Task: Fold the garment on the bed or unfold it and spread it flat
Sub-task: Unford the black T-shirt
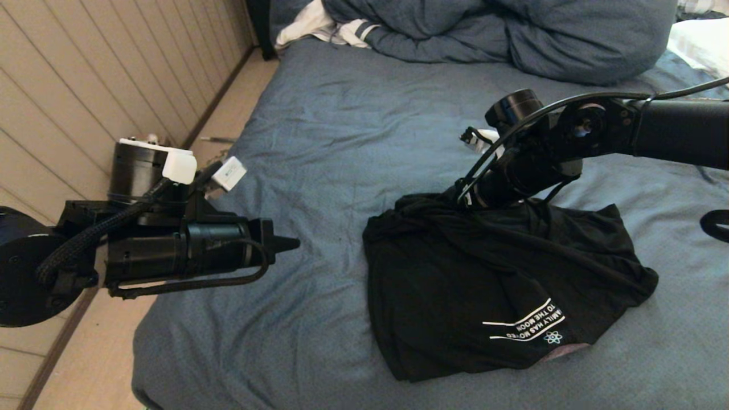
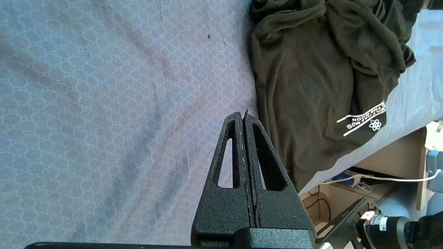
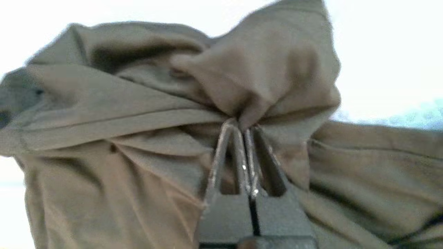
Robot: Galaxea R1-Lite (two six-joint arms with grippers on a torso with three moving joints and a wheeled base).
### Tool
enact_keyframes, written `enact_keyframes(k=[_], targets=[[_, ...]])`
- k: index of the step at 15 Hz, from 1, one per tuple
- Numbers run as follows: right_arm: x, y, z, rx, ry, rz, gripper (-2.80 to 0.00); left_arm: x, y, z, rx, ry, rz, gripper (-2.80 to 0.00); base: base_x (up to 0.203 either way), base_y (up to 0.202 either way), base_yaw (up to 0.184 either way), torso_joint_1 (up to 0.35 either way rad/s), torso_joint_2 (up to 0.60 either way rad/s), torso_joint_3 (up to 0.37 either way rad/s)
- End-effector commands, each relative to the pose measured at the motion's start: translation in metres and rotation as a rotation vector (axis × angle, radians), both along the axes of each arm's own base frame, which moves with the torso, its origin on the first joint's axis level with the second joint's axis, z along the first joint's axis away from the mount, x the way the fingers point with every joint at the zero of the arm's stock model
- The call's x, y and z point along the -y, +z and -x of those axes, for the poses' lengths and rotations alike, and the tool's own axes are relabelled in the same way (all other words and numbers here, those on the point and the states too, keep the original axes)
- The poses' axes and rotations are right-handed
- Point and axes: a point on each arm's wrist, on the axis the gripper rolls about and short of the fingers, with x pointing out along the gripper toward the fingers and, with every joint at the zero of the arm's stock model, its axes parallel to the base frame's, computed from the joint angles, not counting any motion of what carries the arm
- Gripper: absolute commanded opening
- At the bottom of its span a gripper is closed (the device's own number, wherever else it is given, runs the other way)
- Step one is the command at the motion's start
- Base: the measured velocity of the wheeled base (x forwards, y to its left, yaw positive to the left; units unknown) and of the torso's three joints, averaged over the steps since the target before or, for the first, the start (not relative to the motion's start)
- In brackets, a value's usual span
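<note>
You cannot see the right gripper (image 3: 246, 129) tips in the head view; bunched black garment (image 1: 484, 285) hides them. They pinch its upper edge, frame centre-right, on the bed (image 1: 319, 142). Left gripper (image 1: 290, 244), fingers together, hovers centre-left, apart.

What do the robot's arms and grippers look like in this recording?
Both arms are black with exposed black cables. The left arm carries a braided cable and white connector blocks. The left gripper has textured black triangular fingers with cut-out windows; the right gripper has the same shape.
</note>
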Motion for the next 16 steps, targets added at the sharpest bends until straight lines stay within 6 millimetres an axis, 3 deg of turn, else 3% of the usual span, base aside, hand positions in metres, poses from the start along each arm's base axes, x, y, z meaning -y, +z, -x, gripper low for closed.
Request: enact_keyframes(k=[1,5,7,11,16], targets=[[0.003,0.007,0.005,0.013,-0.002,-0.006,-2.80,0.000,0.001,0.001,0.001,-0.001,0.004,-2.80,0.000,0.000,0.000,0.000,0.00,0.000],[0.007,0.020,0.016,0.033,-0.006,-0.016,-2.80,0.000,-0.002,0.002,0.017,0.001,0.009,-2.80,0.000,0.000,0.000,0.000,0.00,0.000],[0.014,0.039,0.037,0.060,-0.005,-0.028,-2.80,0.000,-0.002,0.003,0.020,-0.002,0.010,-2.80,0.000,0.000,0.000,0.000,0.00,0.000],[0.033,0.074,0.110,0.093,0.013,-0.043,-2.80,0.003,0.001,0.008,0.028,-0.018,0.014,-2.80,0.000,0.000,0.000,0.000,0.00,0.000],[0.074,0.074,0.223,0.105,0.009,-0.043,-2.80,0.002,0.005,0.018,0.042,-0.033,0.022,-2.80,0.000,0.000,0.000,0.000,0.00,0.000]])
